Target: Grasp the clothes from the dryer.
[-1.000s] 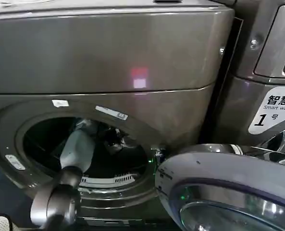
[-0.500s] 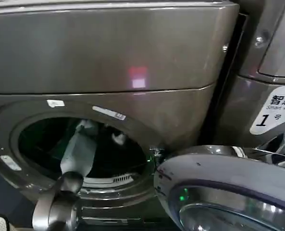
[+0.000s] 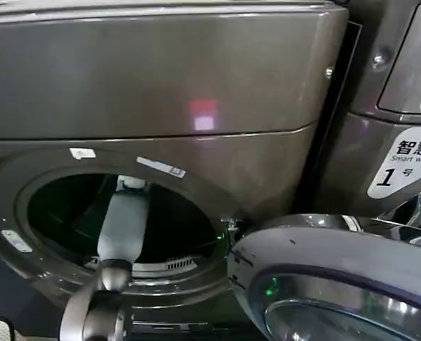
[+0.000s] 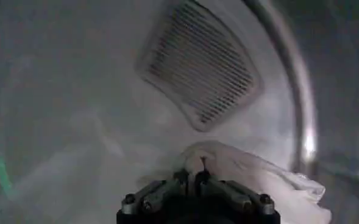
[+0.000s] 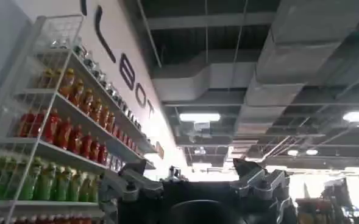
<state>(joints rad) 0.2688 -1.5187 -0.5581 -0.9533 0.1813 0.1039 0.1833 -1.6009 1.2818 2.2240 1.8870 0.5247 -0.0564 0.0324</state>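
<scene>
The dryer (image 3: 160,78) stands with its glass door (image 3: 338,284) swung open. The left arm reaches through the porthole into the drum; there the left pincer (image 4: 193,178) is pinched narrow on the white clothes (image 4: 258,176) bunched at its tips.

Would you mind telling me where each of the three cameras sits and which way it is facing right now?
Head view: on the robot's head, looking forward and down at the dryer; the left arm reaches into its open porthole.
Left wrist view: inside the drum, facing its back wall; the left hand is closed on the clothes.
Right wrist view: pointed up at the ceiling and a shelf of drinks; the right hand hangs idle, open.
Shared: head and left wrist views both show the dryer's inside.
</scene>
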